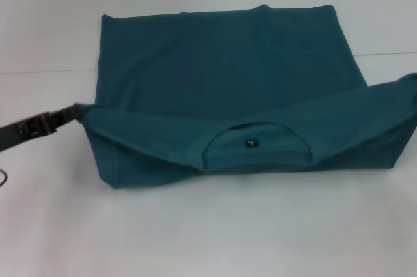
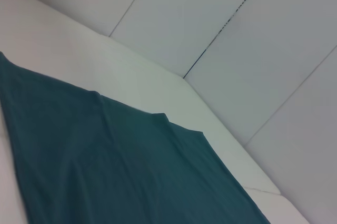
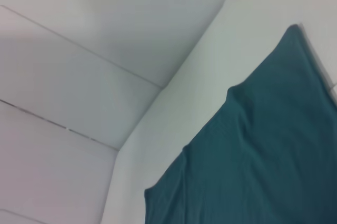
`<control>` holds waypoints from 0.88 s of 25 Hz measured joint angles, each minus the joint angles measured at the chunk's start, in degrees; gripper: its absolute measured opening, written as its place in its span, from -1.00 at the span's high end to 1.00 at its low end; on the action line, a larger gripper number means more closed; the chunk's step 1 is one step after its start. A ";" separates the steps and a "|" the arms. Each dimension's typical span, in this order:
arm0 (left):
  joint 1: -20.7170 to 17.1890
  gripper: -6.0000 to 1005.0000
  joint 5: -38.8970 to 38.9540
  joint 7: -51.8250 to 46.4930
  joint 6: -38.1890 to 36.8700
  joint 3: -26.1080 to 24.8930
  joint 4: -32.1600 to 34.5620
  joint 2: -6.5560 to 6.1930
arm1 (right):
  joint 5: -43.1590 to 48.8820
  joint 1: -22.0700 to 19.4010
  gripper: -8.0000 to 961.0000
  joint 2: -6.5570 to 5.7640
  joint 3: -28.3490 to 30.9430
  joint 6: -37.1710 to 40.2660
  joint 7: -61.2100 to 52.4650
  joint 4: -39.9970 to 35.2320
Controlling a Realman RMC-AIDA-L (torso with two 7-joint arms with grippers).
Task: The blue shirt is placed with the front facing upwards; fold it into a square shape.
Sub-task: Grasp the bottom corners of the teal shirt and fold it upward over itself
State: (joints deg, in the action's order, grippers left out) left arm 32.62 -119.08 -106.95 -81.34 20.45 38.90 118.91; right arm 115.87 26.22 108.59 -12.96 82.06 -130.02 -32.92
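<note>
The blue shirt (image 1: 221,68) lies spread on the white bench (image 1: 208,231), roughly in the middle of the head view. Its far part rests flat, with a straight edge along the back and a small bump of cloth at the middle of that edge. The near part, the collar end, is lifted off the bench and drawn out to both sides, so the cloth hangs in a shallow fold. The round collar (image 1: 257,148) faces the camera, and a small dark label (image 1: 251,143) shows inside it.

The left end effector (image 1: 65,115) reaches in from the left side and pinches the shirt's near left corner, its fingers pressed together on the cloth well above the bench. The shirt's near right corner is pulled up toward the right border of the head view, but the right end effector itself is out of sight.

Each wrist view shows a stretch of the shirt (image 2: 121,166) (image 3: 258,155) lying across the pale bench, with seamed white panels (image 2: 226,34) behind.
</note>
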 joint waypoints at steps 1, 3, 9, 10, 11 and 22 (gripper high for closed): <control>0.39 0.98 0.03 0.20 0.31 0.02 -0.17 -0.04 | -0.31 0.12 0.72 0.05 0.06 -0.42 0.00 0.09; 1.32 0.99 -0.08 0.61 1.11 0.25 -0.30 -0.23 | -1.11 0.35 0.71 0.14 -0.05 -1.39 -0.01 0.19; 4.09 0.99 -0.29 0.78 4.94 3.68 -0.72 -1.46 | -1.56 1.77 0.71 0.23 -0.36 -3.83 -0.06 0.28; 4.46 0.99 -0.32 0.82 5.78 4.12 -0.72 -1.64 | -1.51 2.03 0.70 0.25 -0.41 -4.25 -0.06 0.29; 4.77 0.99 -0.34 0.87 6.32 4.47 -0.72 -1.81 | -1.47 2.34 0.70 0.29 -0.48 -4.72 -0.06 0.31; 8.73 0.98 -1.02 1.70 13.87 7.16 -2.13 -3.13 | -1.58 5.59 0.69 0.33 -1.77 -10.66 0.33 1.10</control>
State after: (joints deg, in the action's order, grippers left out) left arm 41.35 -120.11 -105.25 -67.46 27.60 36.77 115.78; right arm 114.29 31.81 108.93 -14.74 71.40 -129.69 -31.82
